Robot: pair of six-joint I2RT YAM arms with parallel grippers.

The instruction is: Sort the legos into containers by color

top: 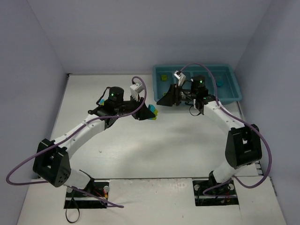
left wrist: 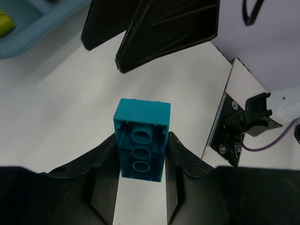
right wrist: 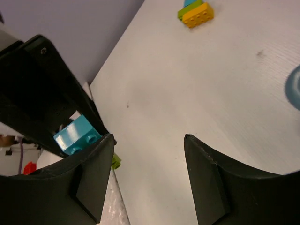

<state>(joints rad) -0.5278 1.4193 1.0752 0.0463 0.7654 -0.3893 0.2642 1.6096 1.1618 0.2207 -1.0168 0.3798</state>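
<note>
My left gripper (left wrist: 142,137) is shut on a cyan-blue lego (left wrist: 142,140), held hollow side toward the camera well above the table. From above, this lego (top: 152,111) hangs near the tray's front left corner. My right gripper (right wrist: 149,138) is open with nothing between its fingers. It faces the left gripper (top: 149,113) closely, and the right gripper (top: 160,100) hovers in front of the teal tray of containers (top: 232,84). A small lime-green lego (right wrist: 116,161) peeks out beside the right gripper's left finger. A yellow, green and blue clump (right wrist: 194,13) lies on the table beyond.
In the tray lie a green lego (top: 163,77) in the left compartment and a cyan one (top: 219,84) toward the right. The tray's corner (left wrist: 28,33) shows in the left wrist view. Walls enclose the table on three sides.
</note>
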